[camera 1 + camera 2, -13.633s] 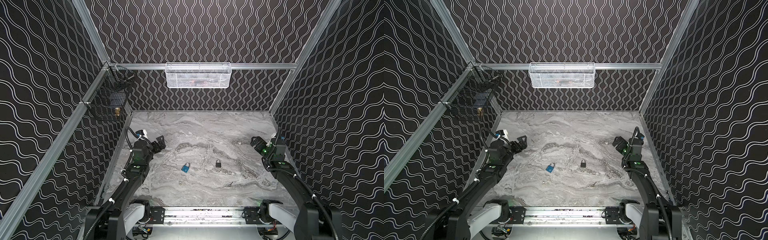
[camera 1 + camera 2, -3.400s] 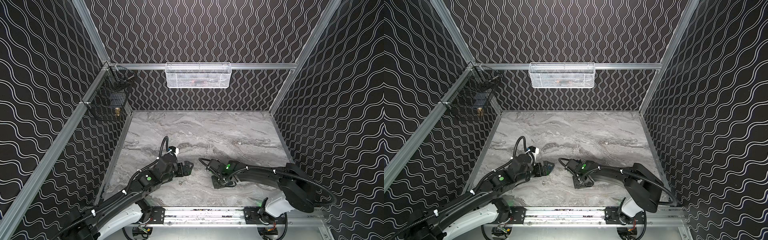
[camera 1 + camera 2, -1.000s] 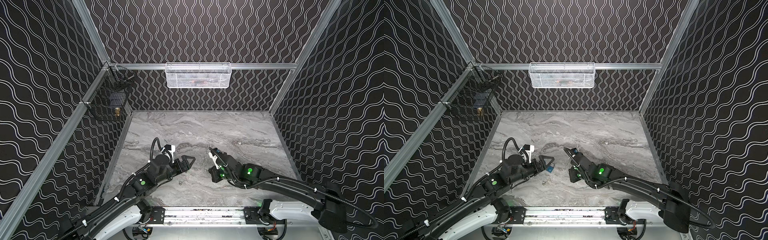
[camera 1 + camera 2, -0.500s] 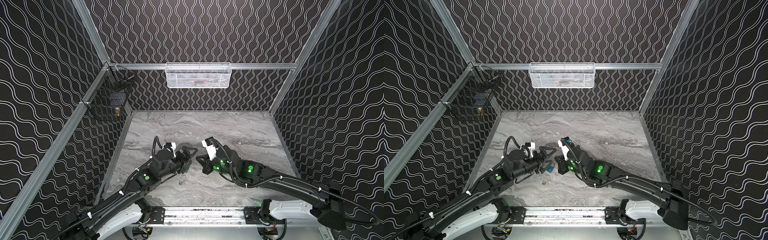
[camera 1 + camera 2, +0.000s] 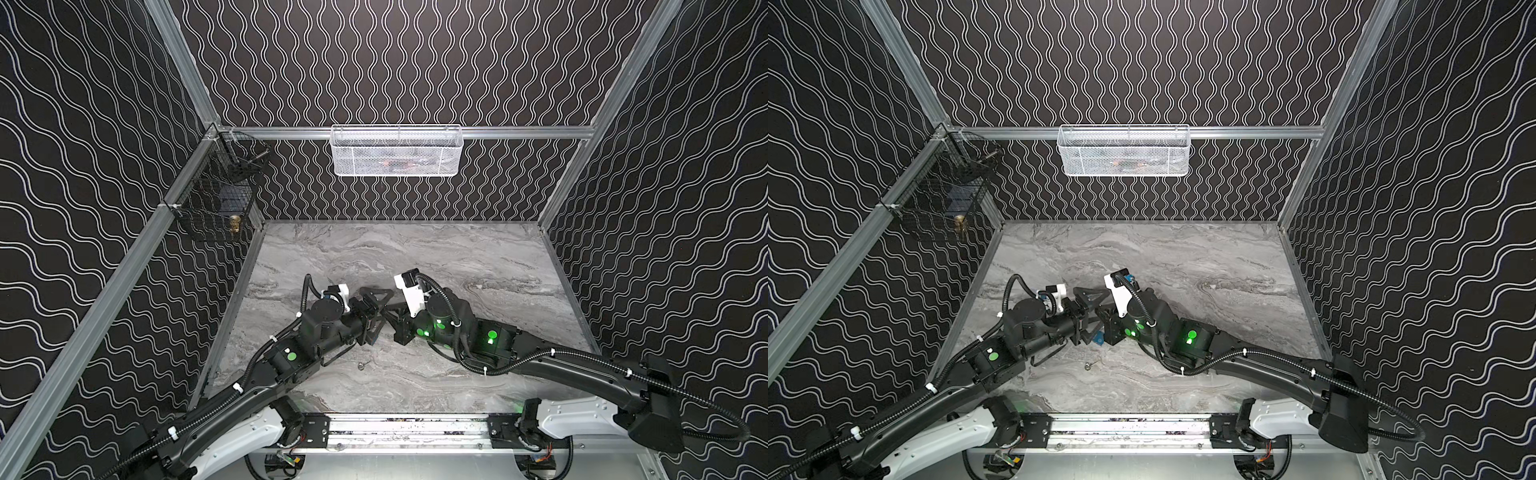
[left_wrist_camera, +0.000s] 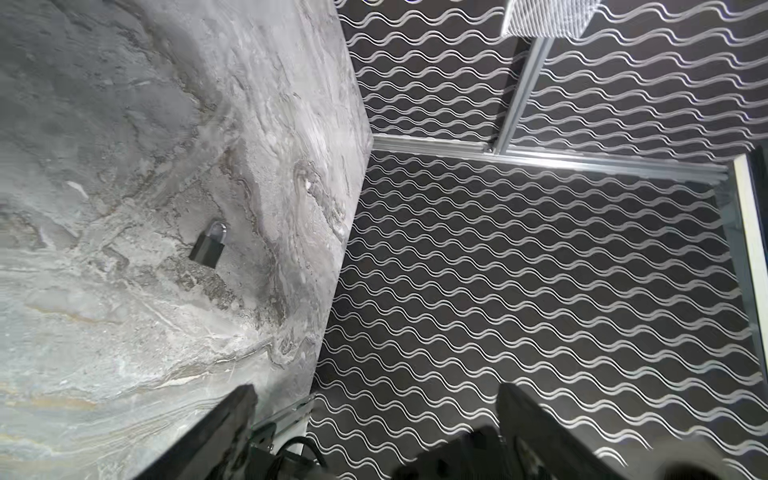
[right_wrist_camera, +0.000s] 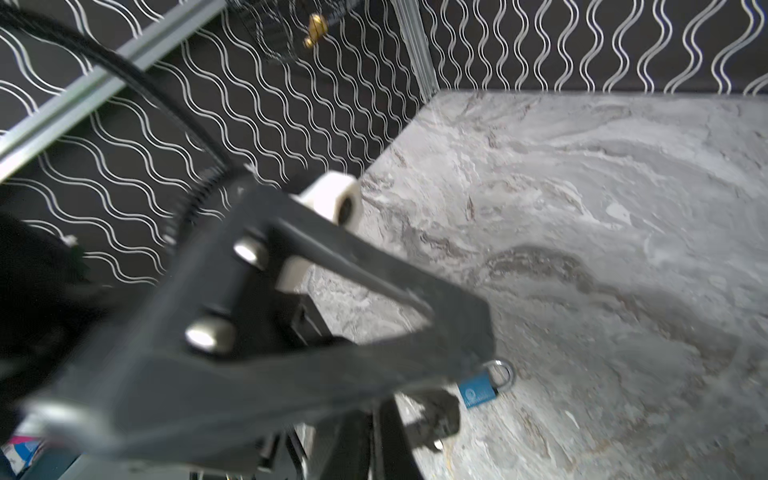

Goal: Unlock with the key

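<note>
My two grippers meet above the middle of the marble table (image 5: 478,257). The left gripper (image 5: 384,309) (image 5: 1098,316) (image 6: 378,399) is open, its fingers (image 6: 237,419) spread wide round the tip of the right gripper (image 5: 390,313) (image 7: 382,405). The right gripper is shut. The blue padlock (image 5: 1098,339) (image 7: 478,392) lies on the table just under both grippers. A dark padlock (image 6: 208,249) lies flat further right, hidden by the right arm in both top views.
A small metal key (image 5: 362,365) (image 5: 1088,365) lies on the table in front of the grippers. A white mesh basket (image 5: 397,151) hangs on the back wall. A black wire basket (image 5: 216,195) hangs on the left wall.
Over the last second my right gripper swung left and up to the left gripper. The left gripper rose from the table, and its open fingers now bracket the right gripper's tip.
</note>
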Robot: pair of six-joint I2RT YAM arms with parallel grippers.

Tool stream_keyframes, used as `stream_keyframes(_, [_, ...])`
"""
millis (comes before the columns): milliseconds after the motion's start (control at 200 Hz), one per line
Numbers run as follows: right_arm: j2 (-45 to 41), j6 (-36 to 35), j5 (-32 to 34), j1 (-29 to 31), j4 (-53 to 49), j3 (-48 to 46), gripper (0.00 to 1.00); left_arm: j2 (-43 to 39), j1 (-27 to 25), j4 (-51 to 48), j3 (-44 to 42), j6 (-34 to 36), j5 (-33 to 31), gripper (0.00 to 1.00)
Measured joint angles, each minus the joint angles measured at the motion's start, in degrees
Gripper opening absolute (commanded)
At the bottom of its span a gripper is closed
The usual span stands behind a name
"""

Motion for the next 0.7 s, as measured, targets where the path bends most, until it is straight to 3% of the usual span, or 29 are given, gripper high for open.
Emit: stream_keyframes(701, [-1.99,0.24,-1.36,0.61,-0.57,-3.34,0.0,-2.91,-0.04,1.14,-0.96,-2.56,-4.28,0.43])
